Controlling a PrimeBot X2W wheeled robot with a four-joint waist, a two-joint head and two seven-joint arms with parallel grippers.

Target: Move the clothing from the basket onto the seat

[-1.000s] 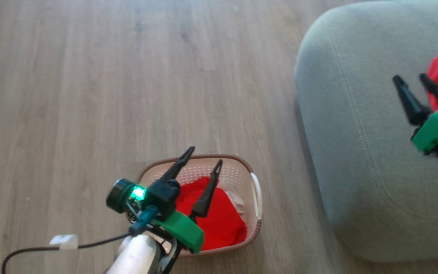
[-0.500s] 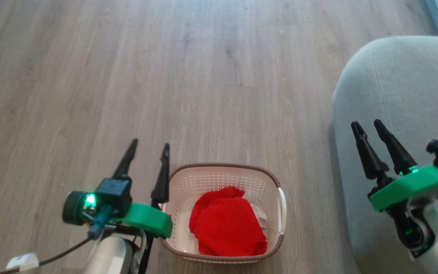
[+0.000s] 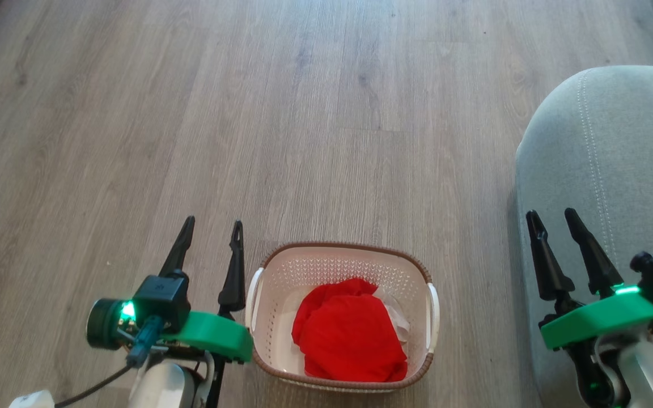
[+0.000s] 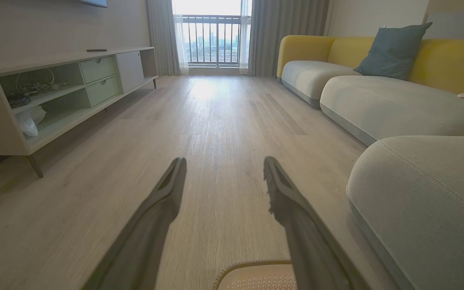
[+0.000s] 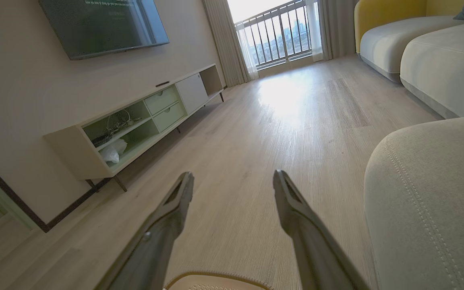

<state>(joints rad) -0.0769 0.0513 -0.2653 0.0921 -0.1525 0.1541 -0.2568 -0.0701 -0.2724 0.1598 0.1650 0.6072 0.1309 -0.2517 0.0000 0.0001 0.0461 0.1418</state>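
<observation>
So the small cream plastic basket [image 3: 340,247] with the brown woven-look rim sits on the pale wood-plank floor [image 3: 247,113], near the robot, and the crumpled bright red clothing [image 3: 352,340] is piled inside it. The left gripper [image 3: 213,222] hangs just left of the basket, fingers spread, nothing in them. The right gripper [image 3: 550,213] is over the left edge of the big grey-green upholstered seat [image 3: 615,170] on the right, also spread wide and empty.

red clothing [image 3: 352,340] heaped in basket [image 3: 340,260]
</observation>
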